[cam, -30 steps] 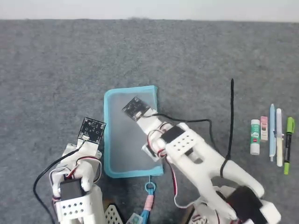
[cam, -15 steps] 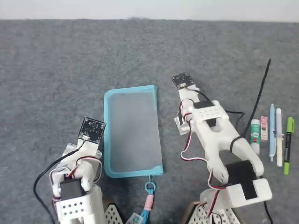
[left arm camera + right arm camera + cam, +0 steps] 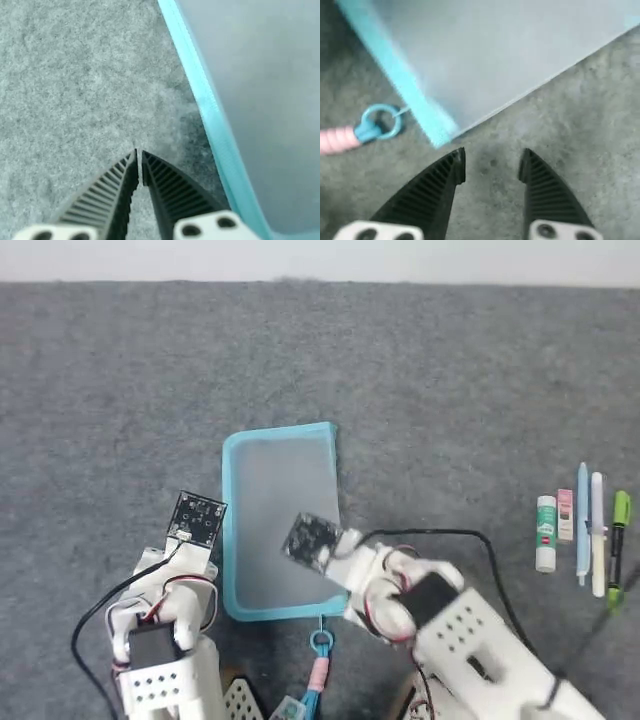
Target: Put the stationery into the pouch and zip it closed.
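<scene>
The pouch [image 3: 280,480] was laid flat in the middle; the stationery [image 3: 583,530] was lined up well apart on its right. The left gripper [image 3: 139,152] was squeezed together, empty, just left of it. The right gripper [image 3: 492,155] was spread partly, empty, by its near right corner.

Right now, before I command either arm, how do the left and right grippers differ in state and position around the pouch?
The left gripper is shut; the right gripper is open. The left gripper sits over the grey mat beside the long teal edge of the pouch; the right gripper is just off the pouch's corner, near the blue ring pull. Both hold nothing.
</scene>
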### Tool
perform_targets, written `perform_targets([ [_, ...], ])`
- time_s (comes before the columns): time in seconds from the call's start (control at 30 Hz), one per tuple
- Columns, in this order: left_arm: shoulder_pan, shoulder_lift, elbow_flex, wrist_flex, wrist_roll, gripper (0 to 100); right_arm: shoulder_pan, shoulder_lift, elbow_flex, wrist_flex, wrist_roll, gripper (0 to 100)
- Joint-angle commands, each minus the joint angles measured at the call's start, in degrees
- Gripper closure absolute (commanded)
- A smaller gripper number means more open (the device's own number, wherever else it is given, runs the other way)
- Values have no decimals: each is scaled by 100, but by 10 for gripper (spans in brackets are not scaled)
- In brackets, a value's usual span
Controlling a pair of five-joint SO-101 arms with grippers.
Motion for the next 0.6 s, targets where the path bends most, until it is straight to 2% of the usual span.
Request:
perform_targets([
  [0.0,0,-44,-31,18,-62,989,-189,-585,308,127,554,749],
  [0.23,0,-44,-31,18,-62,989,-1393,-585,501,-4,580,722],
  [0.57,-9,-44,-31,18,-62,989,-980,-576,712,-541,193,721],
])
